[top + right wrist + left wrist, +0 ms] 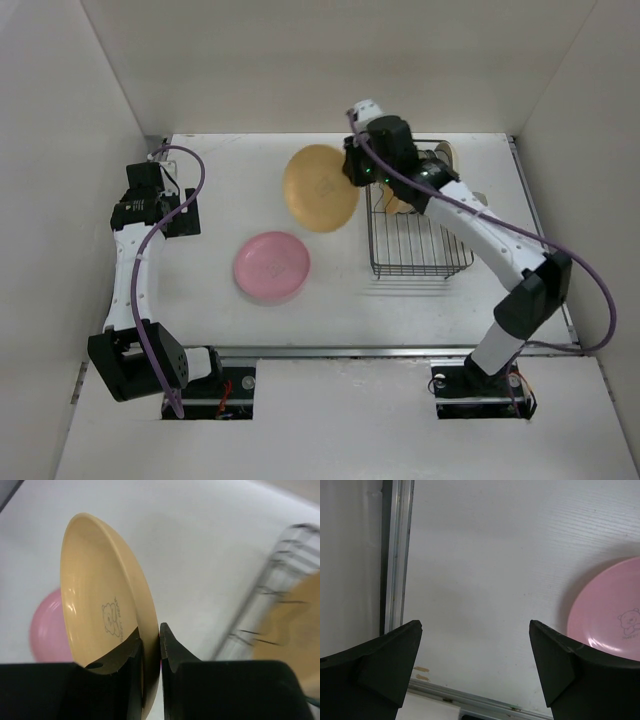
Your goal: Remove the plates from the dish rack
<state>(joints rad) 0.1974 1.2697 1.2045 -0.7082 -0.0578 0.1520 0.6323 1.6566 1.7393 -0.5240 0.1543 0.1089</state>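
Plates are what I am clearing, and the yellow-orange plate [100, 605] is the one in hand: my right end effector [150, 632] is clamped on its rim, one finger on the inner face and one on the back. From above, this plate hangs outside the dish rack [415, 245], at the rack's 10 o'clock. It is tilted rather than flat, and its lower edge is clear of the surface [250, 200]. It is a glossy, shallow dish with a small bear drawing on its inner face. A pink plate [271, 266] lies flat on the surface at the yellow one's 7 o'clock, apart from the rack. I judge this to be the carry-and-set-down step: next I need to level and lower the plate onto a bare part of the surface, or onto the pink plate, then let go. A yellow-orange shape [295, 620], blurred in my wrist view, sits behind the rack wires, so more is likely left to unload. My left end effector [475, 625] is spread wide, holding nothing, at the surface's 9 o'clock.
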